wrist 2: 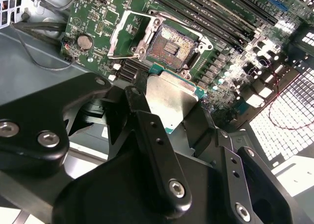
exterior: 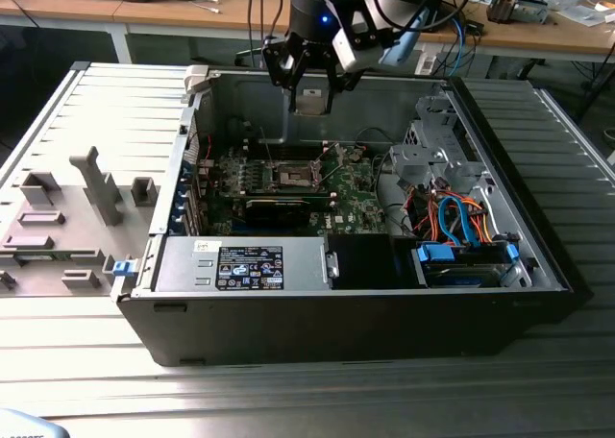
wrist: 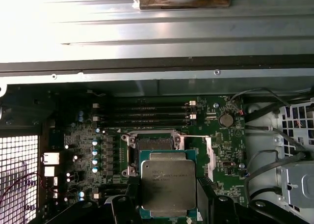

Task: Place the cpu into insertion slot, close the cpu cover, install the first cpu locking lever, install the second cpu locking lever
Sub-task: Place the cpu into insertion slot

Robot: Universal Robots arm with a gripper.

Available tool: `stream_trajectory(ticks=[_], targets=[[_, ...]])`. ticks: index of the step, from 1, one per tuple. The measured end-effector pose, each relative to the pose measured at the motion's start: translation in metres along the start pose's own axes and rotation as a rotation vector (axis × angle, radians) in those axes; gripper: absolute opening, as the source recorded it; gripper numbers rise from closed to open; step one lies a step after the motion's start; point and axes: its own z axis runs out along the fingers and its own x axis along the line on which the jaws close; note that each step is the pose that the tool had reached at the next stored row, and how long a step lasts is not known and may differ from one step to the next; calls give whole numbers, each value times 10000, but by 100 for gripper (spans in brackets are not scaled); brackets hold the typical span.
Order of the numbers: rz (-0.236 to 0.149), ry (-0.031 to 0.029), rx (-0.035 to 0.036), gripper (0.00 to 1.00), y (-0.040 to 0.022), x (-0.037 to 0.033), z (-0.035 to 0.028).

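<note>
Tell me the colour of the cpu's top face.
The cpu top is dull silver-grey, green-edged; clearest in the first wrist view.

The exterior view looks down at an angle from outside the open computer case, taking in the whole chassis and the gripper above it. Both wrist views sit close over the motherboard, sharing the insertion slot and the cpu.

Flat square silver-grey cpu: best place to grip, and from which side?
By two opposite thin edges, coming from above its metal top. The flat square silver-grey cpu is thin with a broad face, so probably only edges offer purchase; the black pincer clamps it that way now.
</note>
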Motion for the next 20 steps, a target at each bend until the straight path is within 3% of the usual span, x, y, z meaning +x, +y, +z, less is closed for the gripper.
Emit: stream_trajectory(ticks=[7, 9, 20], targets=[[0, 0, 0, 55, -2, -1, 27], [0, 0, 0, 55, -7, -2, 83], [3, -1, -1, 55, -9, 4, 102]])
